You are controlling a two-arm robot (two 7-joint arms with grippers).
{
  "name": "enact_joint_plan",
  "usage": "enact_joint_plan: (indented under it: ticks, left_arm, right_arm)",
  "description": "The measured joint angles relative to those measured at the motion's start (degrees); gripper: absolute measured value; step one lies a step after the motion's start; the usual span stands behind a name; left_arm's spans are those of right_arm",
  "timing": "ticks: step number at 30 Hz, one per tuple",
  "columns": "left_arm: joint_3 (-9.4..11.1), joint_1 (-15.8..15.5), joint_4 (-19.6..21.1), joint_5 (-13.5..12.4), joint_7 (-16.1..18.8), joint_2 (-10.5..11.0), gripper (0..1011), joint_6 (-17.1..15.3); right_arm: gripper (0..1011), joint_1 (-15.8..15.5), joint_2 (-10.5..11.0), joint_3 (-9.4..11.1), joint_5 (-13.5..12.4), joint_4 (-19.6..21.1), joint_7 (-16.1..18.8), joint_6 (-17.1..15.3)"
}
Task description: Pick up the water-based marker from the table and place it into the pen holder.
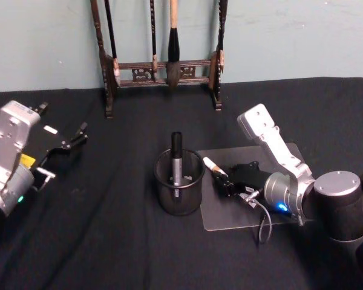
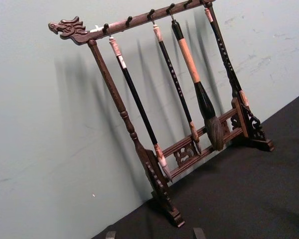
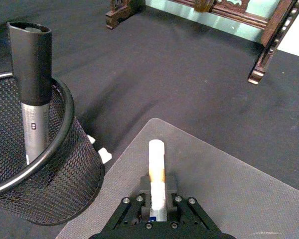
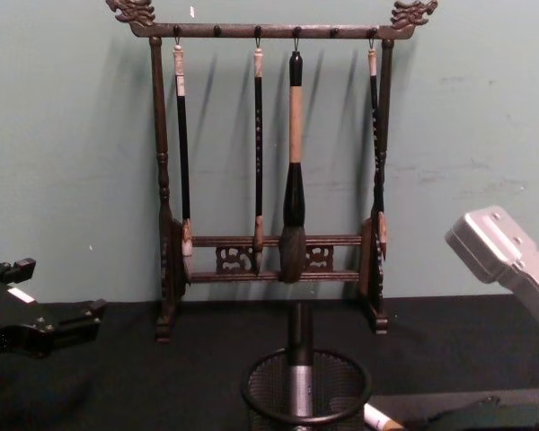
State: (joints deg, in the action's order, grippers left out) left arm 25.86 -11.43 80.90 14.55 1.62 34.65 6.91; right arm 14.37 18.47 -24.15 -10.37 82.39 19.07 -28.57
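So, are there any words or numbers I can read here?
Nothing is readable.
On the grey pen in the pen holder: dark print, too small.
On the left gripper, idle at the table's left: white label and yellow sticker, too blurred.
On the water-based marker in the right gripper: orange band, no letters visible.

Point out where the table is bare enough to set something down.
Free: black cloth between the left gripper and the pen holder; the strip between the brush rack and the pen holder; the near edge in front. Crowded: the mat, where the right gripper holds the marker beside the pen holder.
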Motion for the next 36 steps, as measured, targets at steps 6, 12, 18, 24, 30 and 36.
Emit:
enact_joint_plan:
  ticks: [6, 12, 18, 24, 30, 36]
  left_arm:
    - [0.0, 0.0, 0.0, 0.0, 0.0, 0.0, 1001, 0.0]
    - [0.0, 0.0, 0.0, 0.0, 0.0, 0.0, 1001, 0.0]
    - [0.0, 0.0, 0.0, 0.0, 0.0, 0.0, 1001, 0.0]
    - [0.0, 0.0, 0.0, 0.0, 0.0, 0.0, 1001, 0.0]
    - [0.0, 0.0, 0.0, 0.0, 0.0, 0.0, 1001, 0.0]
    - [0.0, 0.0, 0.0, 0.0, 0.0, 0.0, 1001, 0.0]
  right_arm:
    - [179, 0.0, 0.0, 0.0, 0.0, 0.0, 0.0, 0.0]
    - [179, 0.0, 0.0, 0.0, 0.0, 0.0, 0.0, 0.0]
    - [178, -0.1, -0.2, 1.3, -0.1, 0.2, 0.1, 1.4]
    - [178, -1.2, -0.7, 4.1, -2.4, 1.2, 0.5, 6.5]
    - [179, -3.0, -0.6, 5.7, -5.4, 2.0, 2.7, 16.0]
    - [179, -4.4, -0.6, 6.3, -8.5, 1.8, 6.1, 26.8]
